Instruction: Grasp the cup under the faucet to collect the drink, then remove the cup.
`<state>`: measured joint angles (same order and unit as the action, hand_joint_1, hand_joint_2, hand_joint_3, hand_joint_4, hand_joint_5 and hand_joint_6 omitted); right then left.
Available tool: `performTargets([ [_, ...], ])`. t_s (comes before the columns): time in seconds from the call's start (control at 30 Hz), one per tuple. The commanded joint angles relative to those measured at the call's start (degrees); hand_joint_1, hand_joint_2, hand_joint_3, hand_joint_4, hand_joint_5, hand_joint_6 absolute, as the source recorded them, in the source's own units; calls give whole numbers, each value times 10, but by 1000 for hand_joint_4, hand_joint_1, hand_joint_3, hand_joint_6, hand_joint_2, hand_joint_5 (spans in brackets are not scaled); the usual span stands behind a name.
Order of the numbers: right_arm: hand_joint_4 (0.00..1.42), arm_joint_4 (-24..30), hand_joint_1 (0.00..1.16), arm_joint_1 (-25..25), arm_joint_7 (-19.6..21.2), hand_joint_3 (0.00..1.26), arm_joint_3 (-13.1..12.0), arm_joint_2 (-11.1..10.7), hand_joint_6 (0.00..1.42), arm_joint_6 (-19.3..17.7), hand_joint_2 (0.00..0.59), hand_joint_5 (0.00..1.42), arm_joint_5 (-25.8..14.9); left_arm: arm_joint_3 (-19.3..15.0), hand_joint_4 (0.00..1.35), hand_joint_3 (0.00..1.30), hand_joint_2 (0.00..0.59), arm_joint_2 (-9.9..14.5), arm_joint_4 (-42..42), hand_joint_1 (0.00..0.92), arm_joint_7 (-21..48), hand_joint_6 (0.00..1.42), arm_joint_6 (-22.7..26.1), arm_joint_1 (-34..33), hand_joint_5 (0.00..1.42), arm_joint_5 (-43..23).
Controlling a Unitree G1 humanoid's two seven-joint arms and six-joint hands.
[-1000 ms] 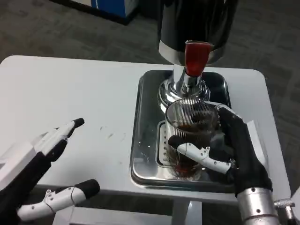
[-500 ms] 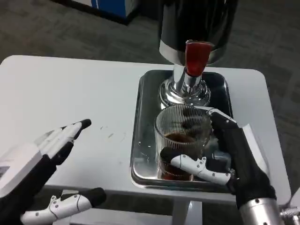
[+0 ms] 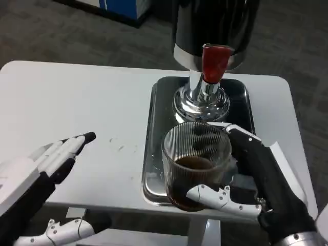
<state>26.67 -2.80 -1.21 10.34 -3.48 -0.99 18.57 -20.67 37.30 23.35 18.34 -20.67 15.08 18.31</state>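
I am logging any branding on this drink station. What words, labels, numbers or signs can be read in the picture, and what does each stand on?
None can be read.
The black and silver drink dispenser, its red faucet handle, the ribbed clear glass cup in the right hand, the steel drip tray and the white table carry no visible text.
The blue and white object at the top edge shows no legible marking.
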Motion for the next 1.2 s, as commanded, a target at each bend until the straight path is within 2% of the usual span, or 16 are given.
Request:
performTargets([
  [0.03, 754, 56, 891, -20, -19, 717, 3, -3, 1089, 10, 143, 979, -18, -13, 0, 0, 104, 6, 22, 0, 11, 0, -11, 21, 0, -8],
  [0.43, 754, 148, 887, -47, -69, 721, 15, -15, 1108, 61, 145, 979, -50, -59, 0, 0, 101, 1, 81, 0, 29, 0, -26, 83, 0, -28],
  [0.7, 776, 198, 886, -71, -99, 721, 22, -28, 1116, 99, 145, 989, -62, -68, 0, 0, 100, 0, 111, 0, 43, 0, -24, 95, 0, -36],
  [1.2, 776, 235, 886, -88, -112, 722, 24, -39, 1122, 124, 145, 994, -73, -76, 0, 0, 100, 4, 147, 0, 72, 0, -22, 95, 0, -48],
])
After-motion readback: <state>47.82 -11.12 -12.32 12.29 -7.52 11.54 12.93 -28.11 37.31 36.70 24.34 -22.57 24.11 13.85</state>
